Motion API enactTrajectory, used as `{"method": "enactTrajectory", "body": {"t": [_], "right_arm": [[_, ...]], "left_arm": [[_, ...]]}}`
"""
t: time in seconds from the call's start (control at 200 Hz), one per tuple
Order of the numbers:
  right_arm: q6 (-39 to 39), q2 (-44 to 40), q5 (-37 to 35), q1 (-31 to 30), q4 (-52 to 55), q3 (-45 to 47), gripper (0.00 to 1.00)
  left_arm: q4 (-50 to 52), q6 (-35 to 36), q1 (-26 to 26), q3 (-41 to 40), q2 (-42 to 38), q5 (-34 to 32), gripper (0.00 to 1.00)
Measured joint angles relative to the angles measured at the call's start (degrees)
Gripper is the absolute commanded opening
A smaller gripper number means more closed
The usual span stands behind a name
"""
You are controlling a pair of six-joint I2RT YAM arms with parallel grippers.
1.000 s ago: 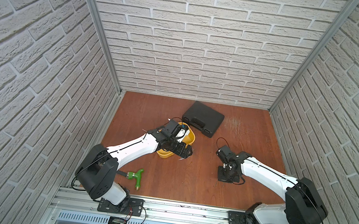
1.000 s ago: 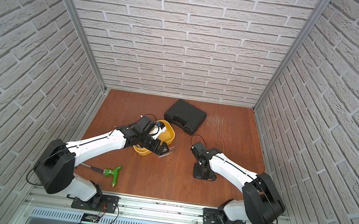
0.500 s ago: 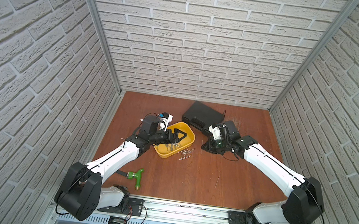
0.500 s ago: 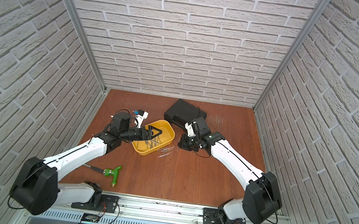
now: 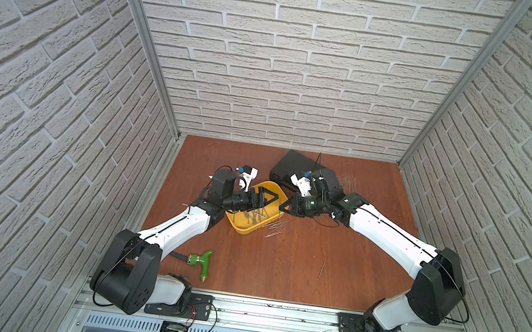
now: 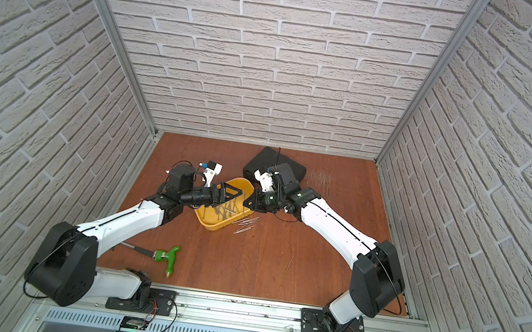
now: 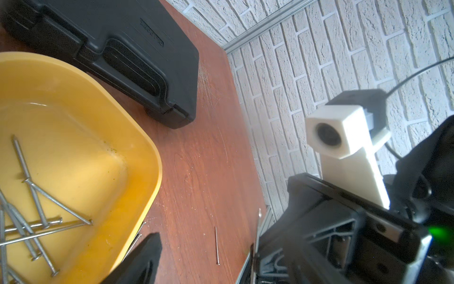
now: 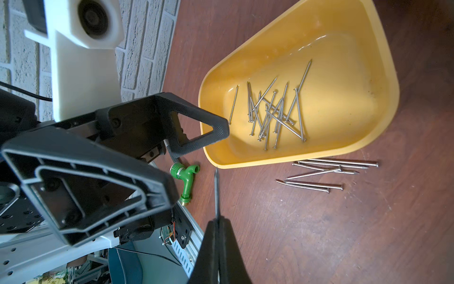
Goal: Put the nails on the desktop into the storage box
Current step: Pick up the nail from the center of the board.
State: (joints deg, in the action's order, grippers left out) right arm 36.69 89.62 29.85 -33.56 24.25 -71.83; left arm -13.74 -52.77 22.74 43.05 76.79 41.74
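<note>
The yellow storage box (image 5: 242, 231) lies left of centre on the desktop (image 5: 261, 276), with several nails (image 8: 270, 115) inside it. More nails (image 5: 275, 232) lie just outside its front right rim, and one lone nail (image 5: 322, 269) rests nearer the front. My right gripper (image 5: 284, 207) hovers at the box's right rim, shut on a nail (image 8: 216, 191) that sticks out past its tips. Over the box my left gripper (image 5: 273, 200) faces it, open, with nothing between its fingers (image 8: 211, 132).
A black case (image 5: 291, 170) lies behind the box, close to the right wrist. A green-handled tool (image 5: 203, 259) lies at the front left beside the left arm. Brick walls close in three sides.
The right arm has swung from the front middle of the desktop up to the box's right rim. The left arm has risen a little, and its jaws have narrowed a little.
</note>
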Motion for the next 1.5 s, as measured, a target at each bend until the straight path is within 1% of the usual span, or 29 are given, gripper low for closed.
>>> {"method": "enactTrajectory", "body": {"t": [0.11,0.22,0.265,0.42,0.565,0.69,0.82,0.995,1.095,1.155,1.27,1.325,1.405,1.45,1.5], "right_arm": [[0.20,0.87,0.55,-1.03,-0.33,-0.57,0.02],[0.37,1.49,0.96,-1.88,-0.59,-0.61,0.02],[0.39,1.70,1.03,-1.97,-0.57,-0.68,0.02],[0.39,2.01,1.05,-2.19,-0.55,-1.25,0.02],[0.35,2.01,1.01,-2.29,-0.52,-1.68,0.02],[0.15,2.01,0.76,-2.34,-0.33,-2.05,0.02],[-0.07,2.25,0.68,-2.36,0.00,-2.25,0.02],[-0.28,2.93,0.59,-2.54,0.15,-2.91,0.02],[-0.61,3.37,0.33,-2.64,0.94,-3.26,0.02],[-0.90,3.78,0.22,-2.71,1.40,-3.50,0.02],[-1.40,4.52,-0.02,-2.84,2.62,-4.44,0.03],[-1.60,4.94,-0.20,-2.91,3.23,-5.09,0.11],[-2.43,5.38,-1.20,-2.95,5.20,-6.49,0.30],[-3.56,5.44,-2.29,-2.97,6.56,-7.63,0.39],[-4.74,5.40,-3.87,-2.95,8.41,-9.07,0.45]], "left_arm": [[-0.02,-0.02,0.04,0.09,0.00,0.35,0.72],[0.02,0.09,0.07,0.33,0.02,0.79,0.60],[-0.02,-0.09,0.07,0.57,0.09,0.98,0.57],[0.04,0.07,0.09,0.90,0.39,1.40,0.52],[0.17,-0.02,0.09,0.94,1.16,1.90,0.50],[0.44,-0.33,0.11,1.05,2.14,2.49,0.42],[0.48,-0.83,0.20,2.08,2.75,2.95,0.37],[0.61,-0.96,0.20,2.67,3.19,3.54,0.24],[0.70,-1.05,0.20,2.82,3.32,4.22,0.08],[0.79,-0.96,0.22,2.86,3.37,4.42,0.00],[1.99,-0.74,0.20,2.97,3.48,4.61,0.00],[2.99,-0.52,0.20,3.34,3.48,4.59,0.00],[4.92,0.52,0.13,4.07,3.43,4.33,0.00],[6.88,1.36,0.07,4.55,3.41,3.72,0.00],[9.11,2.29,-0.02,4.81,3.34,2.73,0.00]]}}
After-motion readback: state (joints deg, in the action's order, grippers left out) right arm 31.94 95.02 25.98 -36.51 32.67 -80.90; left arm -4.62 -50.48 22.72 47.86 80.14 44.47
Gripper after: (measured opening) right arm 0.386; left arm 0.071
